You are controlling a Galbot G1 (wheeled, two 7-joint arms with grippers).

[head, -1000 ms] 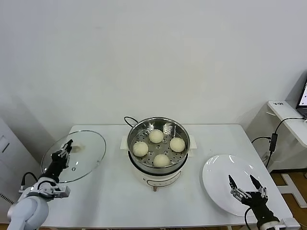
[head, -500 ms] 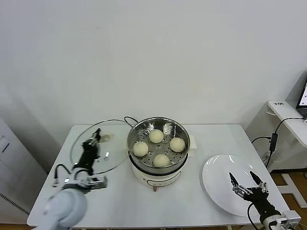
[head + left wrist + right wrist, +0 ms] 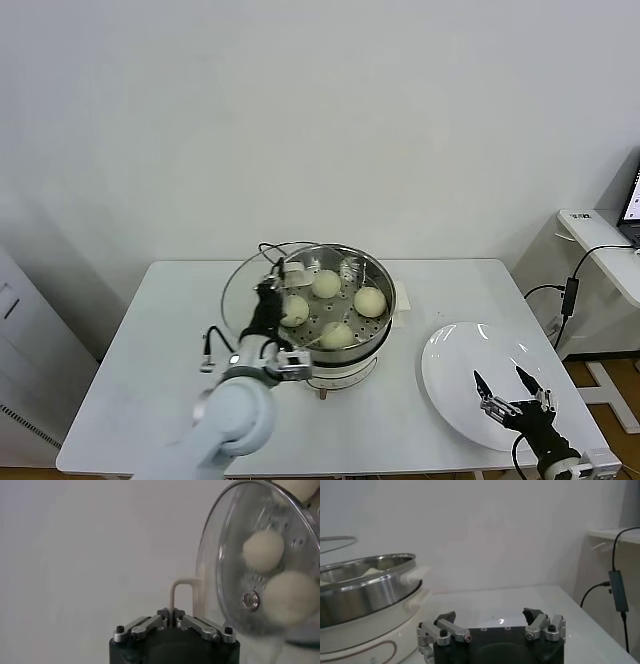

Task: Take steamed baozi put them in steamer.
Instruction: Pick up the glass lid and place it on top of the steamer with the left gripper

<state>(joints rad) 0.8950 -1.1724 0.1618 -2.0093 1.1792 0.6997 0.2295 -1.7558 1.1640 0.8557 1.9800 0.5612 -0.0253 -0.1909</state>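
Currently the left gripper is clamped tight on the white handle of the glass lid, holding it tilted over the steamer rim at 9 o'clock. Four steamed baozi lie inside the steamer at table centre. At 4 o'clock, the right gripper hovers over the white plate, fingers spread fully apart, gripping nothing
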